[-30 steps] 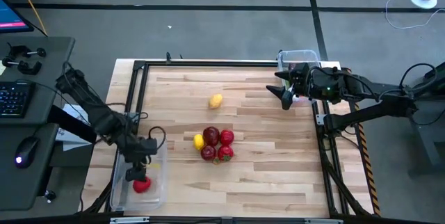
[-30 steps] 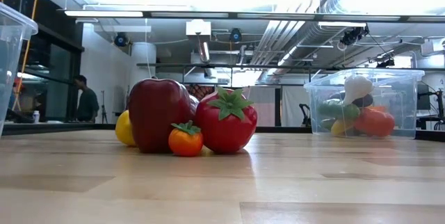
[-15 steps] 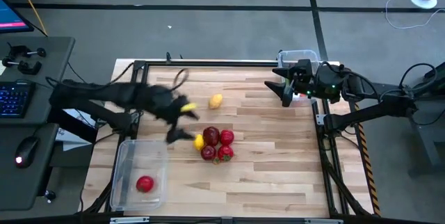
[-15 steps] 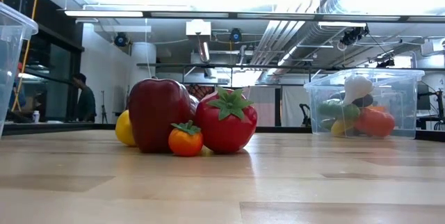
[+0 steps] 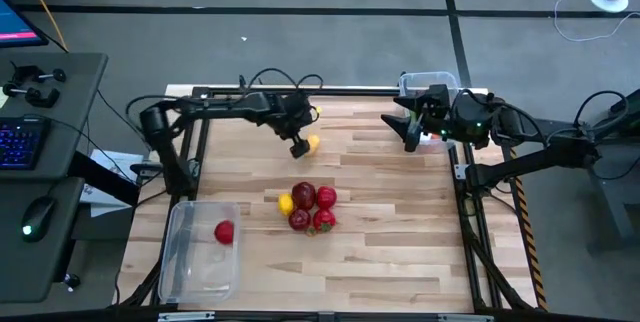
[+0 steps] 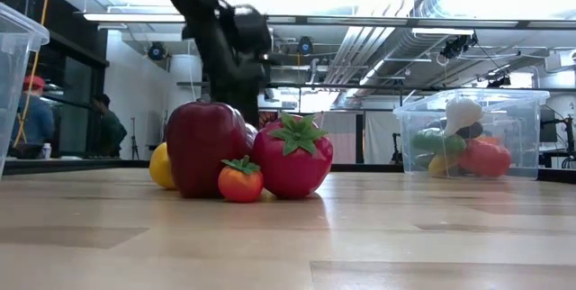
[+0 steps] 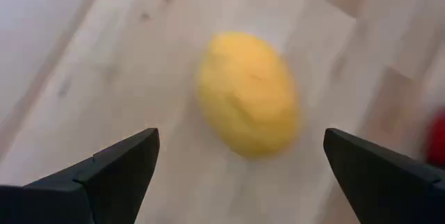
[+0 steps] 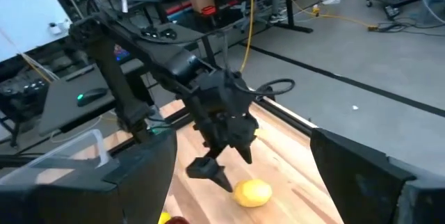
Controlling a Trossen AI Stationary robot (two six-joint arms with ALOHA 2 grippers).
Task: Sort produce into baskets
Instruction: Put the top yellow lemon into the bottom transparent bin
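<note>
Wooden bench [image 5: 400, 252], lone lemon [image 5: 312, 144] near far edge | my left pincer [image 5: 299, 148] released, fingers straddling it | I judge: centre, descend, clench gently | right pincer [image 5: 408, 134] waits spread by far-right basket [image 5: 432, 81].

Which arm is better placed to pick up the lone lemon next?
Left. Its open pincer hangs right over the lemon, while the right pincer waits near the far bin.

Grey floor [image 5: 300, 22], desk with keyboard [image 5: 18, 137] and mouse [image 5: 38, 214], bright ceiling lights [image 6: 135, 17], exposed ducts [image 6: 378, 38].
</note>
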